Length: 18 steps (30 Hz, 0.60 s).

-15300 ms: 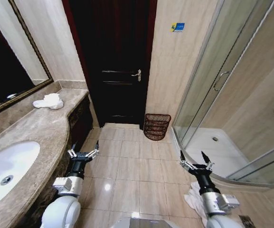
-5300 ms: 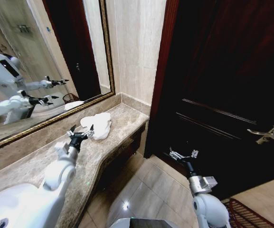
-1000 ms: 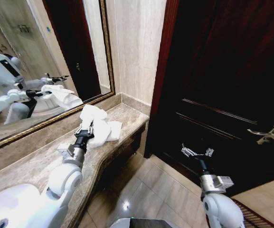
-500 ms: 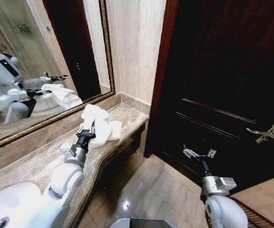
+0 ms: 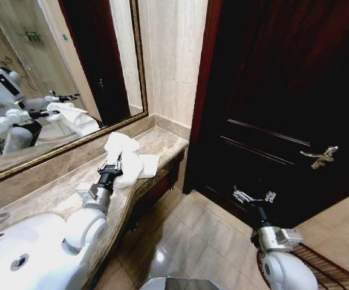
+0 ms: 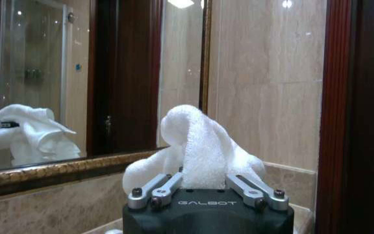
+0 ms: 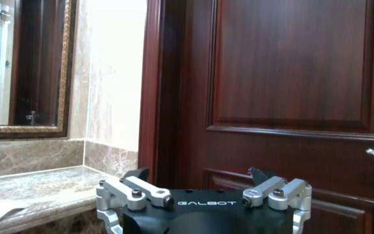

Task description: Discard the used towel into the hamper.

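The white towel is bunched in my left gripper, which is shut on it above the far end of the marble counter. One fold hangs down to the counter's edge. In the left wrist view the towel rises in a hump between the closed fingers of the left gripper. My right gripper hangs open and empty in front of the dark door, over the floor. The right wrist view shows the right gripper with its fingers spread. The hamper shows as dark reddish bars at the lower right, beside my right arm.
A dark wooden door with a metal handle stands straight ahead. A gold-framed mirror runs above the counter, and a white sink lies at the near left. Tiled floor lies open between counter and door.
Five seconds ago my left gripper was open beside the towel; now it is shut on it and holds it up. In the last second the whole view has shifted, showing more sink.
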Tool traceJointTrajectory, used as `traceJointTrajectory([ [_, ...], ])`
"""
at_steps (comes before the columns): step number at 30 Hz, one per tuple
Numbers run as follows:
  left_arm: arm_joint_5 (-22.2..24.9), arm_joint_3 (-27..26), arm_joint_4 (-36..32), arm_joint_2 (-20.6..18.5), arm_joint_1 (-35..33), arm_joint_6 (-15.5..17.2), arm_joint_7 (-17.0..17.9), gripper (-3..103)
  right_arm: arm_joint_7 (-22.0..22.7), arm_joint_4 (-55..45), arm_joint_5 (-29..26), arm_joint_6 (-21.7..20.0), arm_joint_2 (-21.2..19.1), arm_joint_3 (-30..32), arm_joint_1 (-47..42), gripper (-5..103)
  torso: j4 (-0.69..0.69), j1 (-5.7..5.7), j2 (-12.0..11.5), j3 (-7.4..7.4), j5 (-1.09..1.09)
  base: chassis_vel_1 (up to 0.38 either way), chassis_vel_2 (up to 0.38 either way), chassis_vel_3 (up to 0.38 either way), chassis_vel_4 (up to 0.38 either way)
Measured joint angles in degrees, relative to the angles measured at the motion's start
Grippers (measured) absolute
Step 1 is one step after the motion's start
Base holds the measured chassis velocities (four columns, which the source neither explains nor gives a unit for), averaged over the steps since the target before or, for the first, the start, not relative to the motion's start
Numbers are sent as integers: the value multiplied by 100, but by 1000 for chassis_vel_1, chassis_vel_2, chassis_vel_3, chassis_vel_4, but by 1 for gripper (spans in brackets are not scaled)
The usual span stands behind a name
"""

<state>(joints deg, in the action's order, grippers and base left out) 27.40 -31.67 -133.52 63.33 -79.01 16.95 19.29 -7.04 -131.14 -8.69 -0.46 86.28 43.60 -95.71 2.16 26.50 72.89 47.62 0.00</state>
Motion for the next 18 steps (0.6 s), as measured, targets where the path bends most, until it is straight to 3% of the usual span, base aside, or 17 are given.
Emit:
traceJointTrajectory([
  [18,-37,51,34,76,11,-29,-32,14,-54,46,26,71,73,-36,-12,100,0,1,0,0,1,105,-99,-98,104],
])
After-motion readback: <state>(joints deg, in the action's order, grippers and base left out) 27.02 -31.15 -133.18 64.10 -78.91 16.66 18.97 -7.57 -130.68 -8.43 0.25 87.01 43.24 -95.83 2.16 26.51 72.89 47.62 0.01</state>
